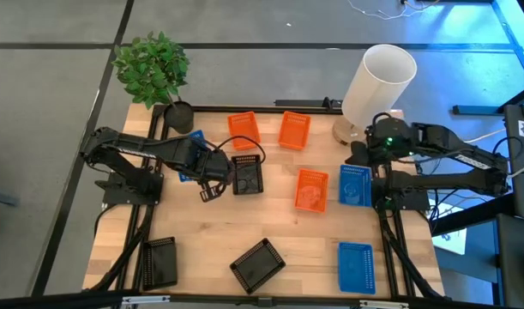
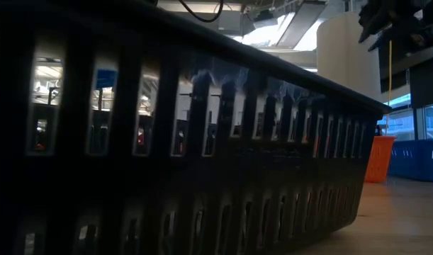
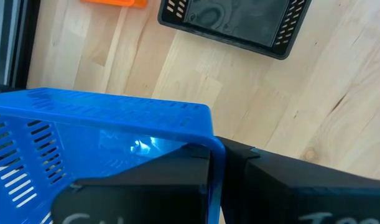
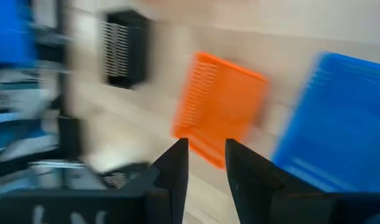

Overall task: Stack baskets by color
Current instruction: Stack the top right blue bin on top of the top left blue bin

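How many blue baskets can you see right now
3. One blue basket is clamped in the left gripper at the table's left-middle. A second lies right of centre beside an orange basket; the third sits at the front right. None seems hidden.

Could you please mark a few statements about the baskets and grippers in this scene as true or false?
1. The three orange baskets lie apart on the table, none stacked. True.
2. The left gripper holds a black basket. False: its jaws are shut on the wall of a blue basket.
3. The right gripper grips an orange basket. False: its jaws stand apart with nothing between them.
4. A potted plant stands at the table's far left corner. True.
5. All three black baskets are stacked together. False: the black baskets lie in separate spots.
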You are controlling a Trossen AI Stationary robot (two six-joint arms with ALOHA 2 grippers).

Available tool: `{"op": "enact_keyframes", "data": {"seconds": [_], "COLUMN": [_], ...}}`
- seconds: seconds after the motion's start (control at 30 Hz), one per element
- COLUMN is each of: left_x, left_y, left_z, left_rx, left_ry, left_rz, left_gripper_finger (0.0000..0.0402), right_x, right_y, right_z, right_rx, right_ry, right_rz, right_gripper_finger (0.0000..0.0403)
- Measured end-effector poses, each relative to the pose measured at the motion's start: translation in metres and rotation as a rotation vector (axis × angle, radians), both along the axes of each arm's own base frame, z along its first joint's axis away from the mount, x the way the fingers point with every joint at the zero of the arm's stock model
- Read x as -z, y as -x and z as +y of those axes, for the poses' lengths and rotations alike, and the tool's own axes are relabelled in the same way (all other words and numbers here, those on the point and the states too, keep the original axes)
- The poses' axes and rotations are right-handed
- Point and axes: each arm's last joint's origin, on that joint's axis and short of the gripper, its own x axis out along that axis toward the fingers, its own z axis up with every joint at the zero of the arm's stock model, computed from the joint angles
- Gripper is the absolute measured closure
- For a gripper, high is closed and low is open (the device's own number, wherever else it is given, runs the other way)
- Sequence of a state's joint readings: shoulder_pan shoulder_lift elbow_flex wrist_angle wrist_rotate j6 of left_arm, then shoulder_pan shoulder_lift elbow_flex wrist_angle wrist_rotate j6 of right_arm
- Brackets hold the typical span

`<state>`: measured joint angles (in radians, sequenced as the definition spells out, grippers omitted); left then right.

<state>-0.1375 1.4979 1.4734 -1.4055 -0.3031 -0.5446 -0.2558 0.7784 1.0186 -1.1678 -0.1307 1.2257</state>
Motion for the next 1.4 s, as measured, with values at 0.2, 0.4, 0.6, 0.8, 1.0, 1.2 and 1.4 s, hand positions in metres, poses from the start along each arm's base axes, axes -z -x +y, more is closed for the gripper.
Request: {"op": "enact_keyframes", "data": {"seconds": [0.2,0.4,0.6,0.8,1.0,1.2,1.4], "left_x": [0.000,0.000,0.000,0.000,0.000,0.000,0.000], "left_y": [0.000,0.000,0.000,0.000,0.000,0.000,0.000], "left_z": [0.000,0.000,0.002,0.002,0.002,0.002,0.002], "left_rx": [0.000,0.002,-0.002,-0.003,-0.004,-0.004,-0.003], "left_ry": [0.001,0.001,0.005,0.006,0.008,0.008,0.008], "left_rz": [0.001,0.002,0.003,0.003,0.003,0.003,0.003], "left_gripper_finger": [0.0401,0.0401,0.0401,0.0401,0.0401,0.0401,0.0402], "right_x": [0.002,0.021,0.035,0.043,0.051,0.058,0.068], "right_y": [-0.012,-0.034,-0.051,-0.062,-0.071,-0.078,-0.082], "right_z": [-0.002,-0.003,-0.006,-0.009,-0.011,-0.013,-0.014], "right_rx": [0.004,-0.024,-0.028,-0.017,-0.012,-0.007,-0.027], "right_ry": [-0.018,-0.046,-0.037,-0.017,-0.014,-0.001,-0.004], "right_rz": [0.270,0.391,0.463,0.502,0.556,0.601,0.618], "right_gripper_finger": [0.0297,0.0297,0.0297,0.0297,0.0297,0.0297,0.0297]}}
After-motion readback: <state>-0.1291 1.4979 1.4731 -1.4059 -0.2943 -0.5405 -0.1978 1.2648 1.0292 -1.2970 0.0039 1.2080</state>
